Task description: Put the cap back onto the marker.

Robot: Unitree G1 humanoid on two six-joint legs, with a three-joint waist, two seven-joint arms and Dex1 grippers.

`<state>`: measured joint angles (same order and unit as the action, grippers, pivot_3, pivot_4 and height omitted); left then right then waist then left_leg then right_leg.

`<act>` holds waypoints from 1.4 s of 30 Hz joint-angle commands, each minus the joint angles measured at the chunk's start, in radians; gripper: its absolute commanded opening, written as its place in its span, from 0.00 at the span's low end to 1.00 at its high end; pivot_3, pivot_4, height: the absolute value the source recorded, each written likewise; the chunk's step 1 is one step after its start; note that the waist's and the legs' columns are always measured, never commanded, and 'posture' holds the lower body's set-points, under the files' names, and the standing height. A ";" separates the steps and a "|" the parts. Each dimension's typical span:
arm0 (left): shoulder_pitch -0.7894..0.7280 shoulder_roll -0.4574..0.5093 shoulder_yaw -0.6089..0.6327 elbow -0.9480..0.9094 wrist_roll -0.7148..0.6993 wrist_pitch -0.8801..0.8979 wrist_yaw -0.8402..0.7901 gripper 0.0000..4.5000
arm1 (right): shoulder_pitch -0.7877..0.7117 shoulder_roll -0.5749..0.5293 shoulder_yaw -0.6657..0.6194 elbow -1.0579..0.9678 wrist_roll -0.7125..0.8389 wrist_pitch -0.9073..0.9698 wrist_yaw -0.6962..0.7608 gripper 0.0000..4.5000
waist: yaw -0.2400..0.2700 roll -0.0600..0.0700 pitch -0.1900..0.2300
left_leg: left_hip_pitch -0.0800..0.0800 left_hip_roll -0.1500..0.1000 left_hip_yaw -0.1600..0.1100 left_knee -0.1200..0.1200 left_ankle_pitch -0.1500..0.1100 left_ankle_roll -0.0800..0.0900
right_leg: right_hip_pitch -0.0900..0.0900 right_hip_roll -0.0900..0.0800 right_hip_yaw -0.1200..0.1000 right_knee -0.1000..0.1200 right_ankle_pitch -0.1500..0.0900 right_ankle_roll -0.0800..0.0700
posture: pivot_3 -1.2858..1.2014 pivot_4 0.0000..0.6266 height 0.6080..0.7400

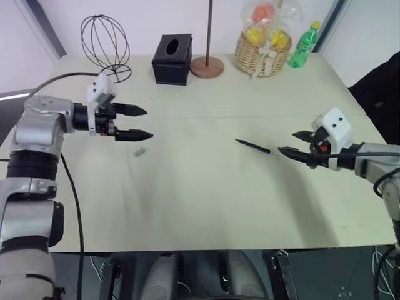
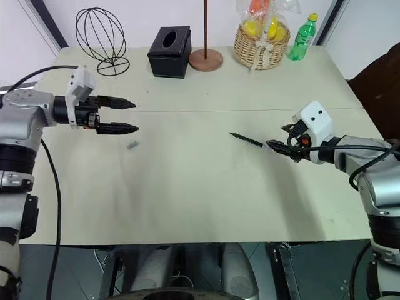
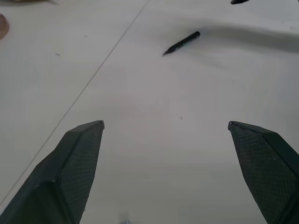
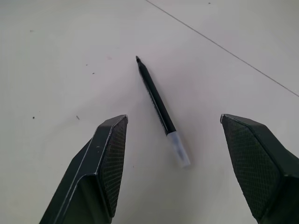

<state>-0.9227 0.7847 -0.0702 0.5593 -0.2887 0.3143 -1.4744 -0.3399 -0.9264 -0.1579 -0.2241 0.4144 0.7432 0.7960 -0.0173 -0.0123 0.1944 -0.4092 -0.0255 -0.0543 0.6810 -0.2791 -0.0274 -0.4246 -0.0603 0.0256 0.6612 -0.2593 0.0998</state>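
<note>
The right gripper (image 4: 173, 140) hangs spread over the marker's (image 4: 156, 100) clear rear end, holding nothing. The left gripper (image 1: 140, 122), spread wide and empty, hovers high above the table. Nothing is grasped yet; capping remains.

Quick headcount of what's on the table (image 1: 206, 212): one marker (image 1: 256, 147), sitting a bit right of the table's middle, and one cap (image 1: 140, 151), well left of the marker. Along the far edge, behind the marker: one wire ball stand (image 1: 105, 45), one black tissue box (image 1: 172, 59), one brown pole (image 1: 209, 37) on a round base, one basket (image 1: 264, 53) wrapped in clear film with fruit inside (can't count the pieces), and one green bottle (image 1: 304, 45). Two grippers, left (image 1: 139, 123) and right (image 1: 289, 142), one on each side of the marker.
</note>
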 commanded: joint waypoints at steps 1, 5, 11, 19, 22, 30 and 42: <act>-0.035 -0.009 0.016 0.025 0.016 -0.031 0.016 0.99 | -0.043 -0.006 0.003 0.027 0.005 -0.058 0.055 0.73 | -0.001 0.000 0.000 | 0.000 0.000 0.000 0.000 0.000 0.000 | 0.000 0.000 0.000 0.000 0.000 0.000 | 0.52 0.24 1.00; -0.020 -0.023 0.025 0.016 0.018 -0.036 0.025 0.99 | -0.127 0.049 0.084 0.173 -0.039 -0.153 0.103 0.73 | -0.001 0.000 0.000 | 0.000 0.000 0.000 0.001 0.000 0.000 | 0.000 0.000 0.000 0.000 0.000 0.000 | 0.52 0.24 1.00; 0.045 -0.021 0.045 -0.060 0.001 -0.005 0.048 0.99 | -0.248 0.141 0.230 0.468 -0.197 -0.407 0.161 0.73 | -0.003 0.000 0.000 | 0.000 0.000 0.000 0.001 0.000 0.000 | 0.000 0.000 0.000 0.001 0.000 0.000 | 0.52 0.24 1.00; 0.213 0.004 0.103 -0.306 -0.062 0.114 0.118 0.99 | -0.410 0.252 0.270 0.836 -0.294 -0.622 0.195 0.73 | -0.003 0.000 0.000 | 0.000 0.000 0.000 0.001 0.000 0.000 | -0.001 0.000 0.000 0.001 0.000 0.000 | 0.52 0.24 1.00; 0.247 0.010 0.115 -0.351 -0.075 0.137 0.144 0.99 | -0.448 0.277 0.271 0.934 -0.312 -0.668 0.214 0.73 | -0.002 0.000 0.000 | 0.000 0.000 0.000 0.001 0.000 0.000 | -0.001 0.000 0.000 0.001 0.000 0.000 | 0.52 0.24 1.00; 0.296 0.022 0.135 -0.419 -0.099 0.165 0.192 0.99 | -0.489 0.312 0.274 1.055 -0.346 -0.717 0.274 0.73 | -0.004 0.000 0.000 | 0.000 0.000 0.000 0.001 0.000 -0.001 | -0.001 -0.001 0.000 0.002 0.000 0.000 | 0.52 0.24 1.00; 0.292 0.011 0.118 -0.406 -0.104 0.147 0.223 1.00 | -0.516 0.339 0.278 1.144 -0.380 -0.728 0.307 0.32 | -0.004 0.000 0.000 | 0.001 0.000 0.000 0.001 0.001 -0.001 | 0.000 0.000 0.000 0.002 0.000 0.000 | 0.52 0.24 1.00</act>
<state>-0.6216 0.7887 0.0253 0.1636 -0.3827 0.4740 -1.2563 -0.8447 -0.5865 0.1219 0.9037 0.0493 0.0107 1.0990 -0.0215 -0.0120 0.1946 -0.4083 -0.0257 -0.0544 0.6819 -0.2785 -0.0284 -0.4249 -0.0607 0.0261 0.6630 -0.2592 0.0997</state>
